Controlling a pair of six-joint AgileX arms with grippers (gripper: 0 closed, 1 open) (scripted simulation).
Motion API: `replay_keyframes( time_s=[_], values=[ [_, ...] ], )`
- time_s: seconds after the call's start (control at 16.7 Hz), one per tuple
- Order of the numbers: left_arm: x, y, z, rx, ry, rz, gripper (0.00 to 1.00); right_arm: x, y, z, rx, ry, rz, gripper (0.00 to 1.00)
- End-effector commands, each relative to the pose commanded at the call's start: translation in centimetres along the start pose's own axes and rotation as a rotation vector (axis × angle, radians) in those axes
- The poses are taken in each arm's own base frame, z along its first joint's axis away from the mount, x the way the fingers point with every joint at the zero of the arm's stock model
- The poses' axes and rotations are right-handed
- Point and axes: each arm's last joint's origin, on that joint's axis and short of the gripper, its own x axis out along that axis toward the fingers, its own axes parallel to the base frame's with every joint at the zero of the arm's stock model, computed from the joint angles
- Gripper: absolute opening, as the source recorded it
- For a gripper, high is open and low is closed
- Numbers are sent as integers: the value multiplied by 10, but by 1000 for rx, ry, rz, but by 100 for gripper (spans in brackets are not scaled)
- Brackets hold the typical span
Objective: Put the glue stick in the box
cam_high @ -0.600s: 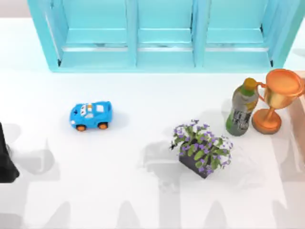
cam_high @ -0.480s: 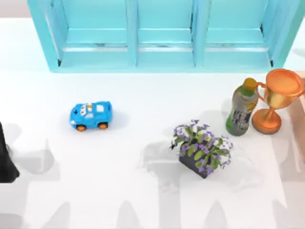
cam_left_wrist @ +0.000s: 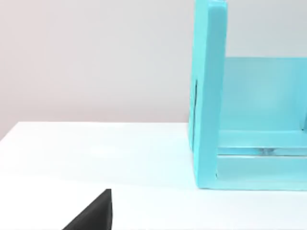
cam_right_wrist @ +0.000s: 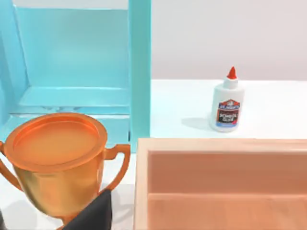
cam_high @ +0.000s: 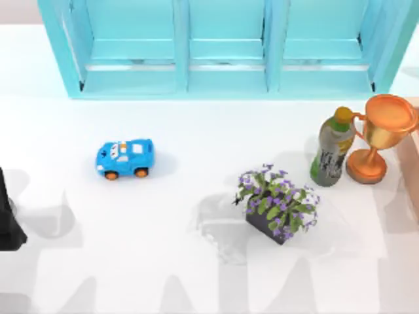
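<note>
One left arm (cam_high: 8,219) at the table's left edge, end effector state indiscernible.

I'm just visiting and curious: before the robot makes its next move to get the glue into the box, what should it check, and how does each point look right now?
1. Glue located: ok. The glue bottle stands upright on the table beyond the box.
2. Box ready to receive: ok. The wooden box is open-topped, and the part in view is empty.
3. Glue held: not ok, it stands alone.
4. Obstacles: ok to note. The trophy stands right beside the box.
5. Right gripper open: cannot tell.
6. Left arm out of the way: ok, at the table's left edge.
</note>
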Motion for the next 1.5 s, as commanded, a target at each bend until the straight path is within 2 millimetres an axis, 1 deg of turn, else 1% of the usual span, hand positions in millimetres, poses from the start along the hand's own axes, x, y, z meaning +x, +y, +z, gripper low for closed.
replay_keyframes(
  time_s=[0.12, 0.24, 0.42, 0.6, 0.72, 0.84, 0.96, 1.08, 1.26, 1.38, 1.5],
  values=[
    [0, 0, 0, 0, 0, 0, 100, 16, -2, 19, -5, 37, -1, 100],
    [0, 0, 0, 0, 0, 0, 100, 39, -5, 39, -10, 69, 6, 100],
    [0, 0, 0, 0, 0, 0, 100, 86, -10, 61, -18, 111, 31, 100],
    [0, 0, 0, 0, 0, 0, 100, 140, -17, 67, -23, 154, 54, 100],
    [0, 0, 0, 0, 0, 0, 100, 175, -24, 61, -22, 184, 60, 100],
    [0, 0, 0, 0, 0, 0, 100, 209, -34, 50, -18, 215, 56, 100],
    [0, 0, 0, 0, 0, 0, 100, 239, -44, 33, -12, 244, 47, 100],
    [0, 0, 0, 0, 0, 0, 100, 265, -54, 14, -7, 271, 36, 100],
    [0, 0, 0, 0, 0, 0, 100, 292, -64, -15, -4, 308, 22, 100],
    [0, 0, 0, 0, 0, 0, 100, 301, -68, -30, -3, 331, 16, 100],
    [0, 0, 0, 0, 0, 0, 100, 304, -70, -38, -2, 346, 14, 100]
  ],
)
